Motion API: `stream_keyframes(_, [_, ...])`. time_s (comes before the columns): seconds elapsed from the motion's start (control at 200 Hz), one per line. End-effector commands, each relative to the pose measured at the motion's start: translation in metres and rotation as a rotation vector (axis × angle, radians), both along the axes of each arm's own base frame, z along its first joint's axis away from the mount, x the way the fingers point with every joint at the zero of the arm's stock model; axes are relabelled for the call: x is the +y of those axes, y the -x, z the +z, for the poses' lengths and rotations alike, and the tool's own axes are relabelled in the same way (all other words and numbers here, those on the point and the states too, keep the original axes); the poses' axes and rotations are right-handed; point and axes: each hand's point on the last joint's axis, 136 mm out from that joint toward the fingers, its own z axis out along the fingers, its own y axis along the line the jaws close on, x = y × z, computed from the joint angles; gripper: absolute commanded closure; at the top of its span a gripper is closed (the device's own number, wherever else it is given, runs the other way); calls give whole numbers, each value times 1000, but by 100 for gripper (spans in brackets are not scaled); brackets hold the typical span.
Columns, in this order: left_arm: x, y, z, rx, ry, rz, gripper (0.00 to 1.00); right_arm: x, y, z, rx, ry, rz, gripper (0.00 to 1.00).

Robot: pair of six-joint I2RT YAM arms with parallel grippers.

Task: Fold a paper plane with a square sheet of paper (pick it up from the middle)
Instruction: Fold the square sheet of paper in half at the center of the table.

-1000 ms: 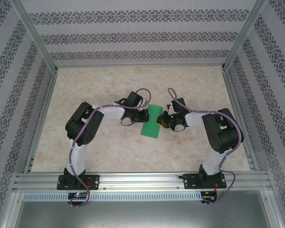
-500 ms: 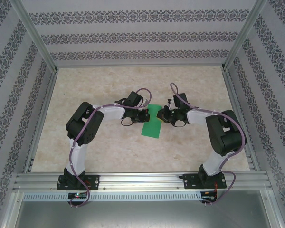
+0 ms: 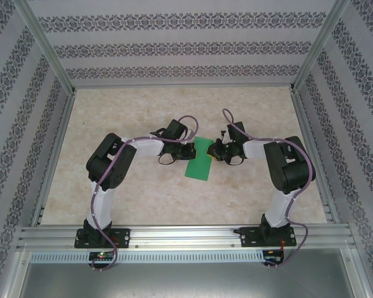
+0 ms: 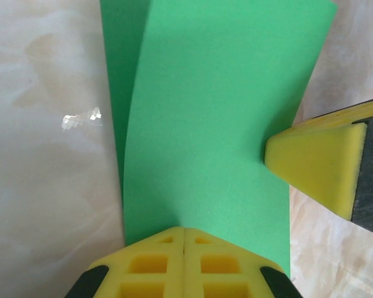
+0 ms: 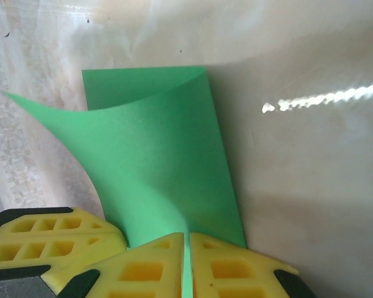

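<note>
**Left gripper pinched on the doubled-over sheet**

You have the thin, bright green square sheet of paper [image 3: 198,162] near the middle of the pale marbled tabletop [image 3: 143,192]. It is doubled over into a narrow strip running from 1 o'clock to 7 o'clock. Your left gripper [image 4: 184,234] bites it from 9 o'clock, its yellow fingers pressed together on the paper. Your right gripper [image 5: 188,241] presses on it, fingers slightly apart, from 3 o'clock, with a sliver of green in the seam. The upper layer bows up off the lower one, so the fold looks uncreased. I judge the left pinch keeps the edges matched until you flatten the crease.
</note>
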Motion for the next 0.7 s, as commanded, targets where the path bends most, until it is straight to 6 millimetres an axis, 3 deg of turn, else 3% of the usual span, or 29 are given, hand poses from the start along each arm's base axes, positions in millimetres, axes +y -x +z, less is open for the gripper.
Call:
stream_keyframes(0.0, [15, 26, -38, 80, -115, -27, 100, 0, -9, 25, -58, 2, 14, 87])
stream_keyframes(0.1, [14, 26, -38, 80, -114, -27, 100, 3, -21, 46, -104, -14, 14, 87])
stream_keyframes(0.19, [13, 26, -37, 77, -109, -29, 100, 1, -30, 46, -104, -11, 8, 87])
stream_keyframes(0.694, [14, 27, -39, 84, -111, -30, 100, -14, -27, -20, 24, 84, -20, 88])
